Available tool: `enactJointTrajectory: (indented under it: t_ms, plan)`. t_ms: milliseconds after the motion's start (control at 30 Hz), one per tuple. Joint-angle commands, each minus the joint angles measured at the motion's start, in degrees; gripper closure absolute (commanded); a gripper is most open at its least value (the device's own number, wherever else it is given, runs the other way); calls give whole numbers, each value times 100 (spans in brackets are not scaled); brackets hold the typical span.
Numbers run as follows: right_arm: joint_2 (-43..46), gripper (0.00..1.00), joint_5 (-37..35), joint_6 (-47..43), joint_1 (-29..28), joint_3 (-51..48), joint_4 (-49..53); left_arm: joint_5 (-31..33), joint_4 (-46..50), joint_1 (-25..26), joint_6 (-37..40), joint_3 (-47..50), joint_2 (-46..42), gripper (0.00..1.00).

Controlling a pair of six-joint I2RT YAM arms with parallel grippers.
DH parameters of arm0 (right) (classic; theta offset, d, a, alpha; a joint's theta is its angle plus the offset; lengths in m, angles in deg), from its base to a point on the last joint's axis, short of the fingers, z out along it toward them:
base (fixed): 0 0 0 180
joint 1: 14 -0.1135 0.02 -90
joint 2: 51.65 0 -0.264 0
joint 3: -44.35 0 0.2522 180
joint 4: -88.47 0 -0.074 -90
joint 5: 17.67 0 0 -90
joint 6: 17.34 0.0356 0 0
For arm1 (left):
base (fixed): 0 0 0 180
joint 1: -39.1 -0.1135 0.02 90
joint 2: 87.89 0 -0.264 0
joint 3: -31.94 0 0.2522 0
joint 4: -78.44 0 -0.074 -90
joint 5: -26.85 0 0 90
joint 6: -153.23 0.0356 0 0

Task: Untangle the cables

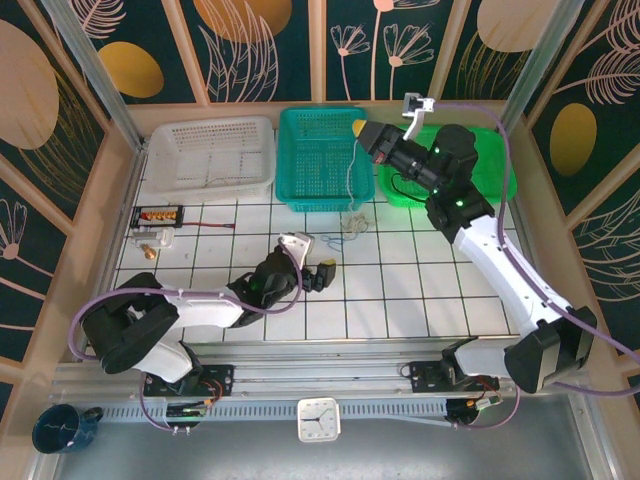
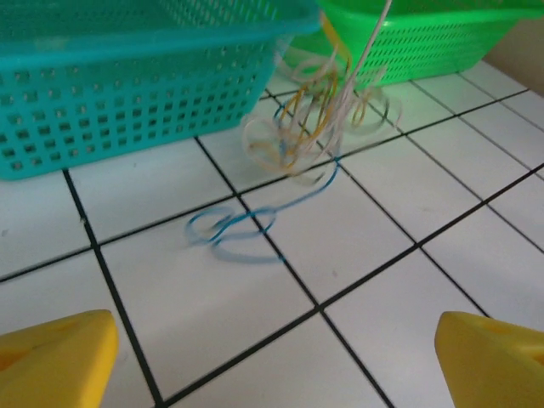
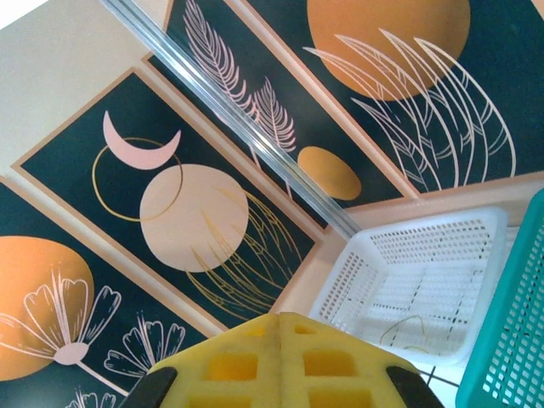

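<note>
The cables [image 2: 297, 127] lie just ahead of the left gripper [image 2: 272, 357], fingers spread, one strand rising to the right gripper [image 1: 362, 130], apparently clamped on it.

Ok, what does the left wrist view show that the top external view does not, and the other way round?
Left wrist view: up close, the blue wire lies looped flat on a tile, while whitish and yellow strands rise in a bundle; the left gripper stands open. Top external view: the right gripper, raised above the teal basket, holds one thin strand up from the knot; the white basket stands to its left. Both: the cables, the teal basket, the green basket and the tiled table.
</note>
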Motion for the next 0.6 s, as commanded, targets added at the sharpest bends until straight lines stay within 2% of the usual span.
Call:
enactJointTrajectory:
  t_ms: [0,367,467,567]
  plan:
    - [229,100,99,62,-147,-106,-341,-72,111,-56,223,-387,-19,2]
    - [350,100,-81,-60,-852,-62,-241,229,38,-269,416,-961,380,2]
    - [345,100,-145,-69,-1026,-32,-250,204,-52,-342,433,-998,490,8]
    - [276,100,-130,-67,-1164,72,-262,139,-163,-383,418,-998,681,19]
